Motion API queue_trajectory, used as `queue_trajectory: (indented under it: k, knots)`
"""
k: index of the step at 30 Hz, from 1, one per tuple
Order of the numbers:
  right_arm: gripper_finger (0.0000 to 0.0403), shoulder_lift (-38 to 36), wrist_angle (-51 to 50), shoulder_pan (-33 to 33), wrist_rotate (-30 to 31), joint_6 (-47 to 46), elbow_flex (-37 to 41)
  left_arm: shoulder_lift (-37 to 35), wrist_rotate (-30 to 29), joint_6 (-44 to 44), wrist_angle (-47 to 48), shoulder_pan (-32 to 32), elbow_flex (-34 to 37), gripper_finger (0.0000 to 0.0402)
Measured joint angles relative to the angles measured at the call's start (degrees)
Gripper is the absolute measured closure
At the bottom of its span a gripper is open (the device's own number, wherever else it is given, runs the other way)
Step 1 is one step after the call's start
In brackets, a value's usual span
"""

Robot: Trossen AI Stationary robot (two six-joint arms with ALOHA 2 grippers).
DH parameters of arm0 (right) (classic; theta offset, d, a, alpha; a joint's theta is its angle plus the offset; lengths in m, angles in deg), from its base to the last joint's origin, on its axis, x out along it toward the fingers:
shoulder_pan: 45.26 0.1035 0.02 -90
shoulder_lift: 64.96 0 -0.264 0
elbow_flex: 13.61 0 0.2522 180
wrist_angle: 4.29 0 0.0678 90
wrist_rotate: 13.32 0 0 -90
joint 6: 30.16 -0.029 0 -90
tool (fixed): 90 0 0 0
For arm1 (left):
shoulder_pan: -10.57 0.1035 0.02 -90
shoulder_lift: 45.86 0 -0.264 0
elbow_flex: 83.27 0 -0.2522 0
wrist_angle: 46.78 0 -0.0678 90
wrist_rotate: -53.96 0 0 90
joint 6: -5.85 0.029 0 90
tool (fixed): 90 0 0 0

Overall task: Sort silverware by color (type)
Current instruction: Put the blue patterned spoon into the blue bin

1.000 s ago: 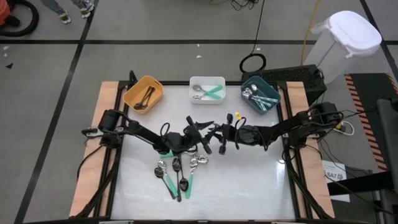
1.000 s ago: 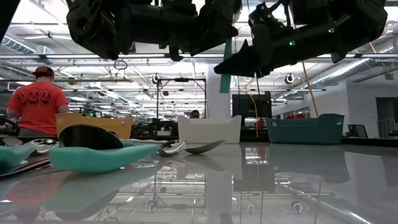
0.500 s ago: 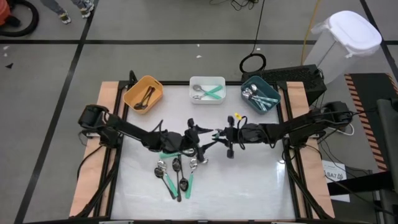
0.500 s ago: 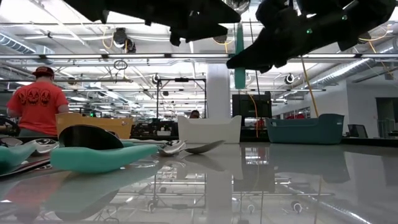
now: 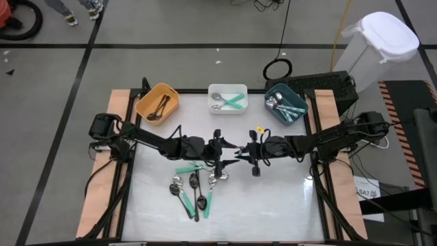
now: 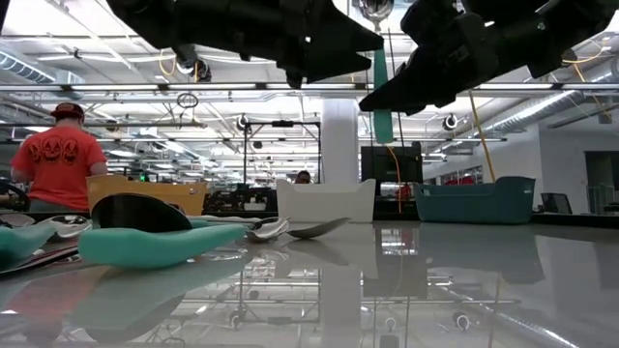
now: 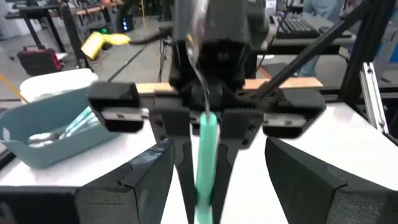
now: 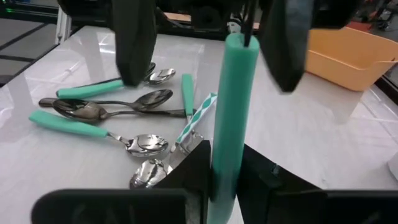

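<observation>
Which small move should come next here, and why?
Probably close the left tool on the mint-green spoon. Its fingers stand open on either side of the handle, while the right tool is shut on it, above the table.

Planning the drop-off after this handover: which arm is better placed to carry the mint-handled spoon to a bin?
The left, which is about to take the spoon over. The right gripper is shut on the mint-handled spoon, holding it upright above the table, while the left gripper stands open around it.

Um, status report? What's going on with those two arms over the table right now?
Right end effector shut on mint-green spoon, held upright. Left end effector open around its handle. Spoon pile waits below. Nothing in the way.
</observation>
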Motion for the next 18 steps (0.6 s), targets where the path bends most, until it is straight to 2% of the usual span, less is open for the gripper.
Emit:
queue_trajectory:
  k: [4, 7, 12, 18]
  knots:
    - [0.0354, 0.01, 0.07, 0.00, 0.27, 0.00, 0.00, 1.41, -0.32, -0.69, -1.28, -0.21, -0.02, 0.0155]
    - [0.0354, 0.26, 0.73, 0.00, 0.26, 0.00, 0.00, 3.51, -1.37, -0.95, -4.13, -0.28, -0.02, 0.0173]
    - [0.0354, 0.71, 1.00, 0.00, 0.35, 0.00, -0.04, 5.96, -1.86, -1.13, -10.62, -0.34, -0.06, 0.0222]
    - [0.0354, 0.76, 0.81, -0.02, 0.42, 0.06, -0.04, 6.03, -5.93, -0.04, -10.94, -0.37, -0.04, 0.0292]
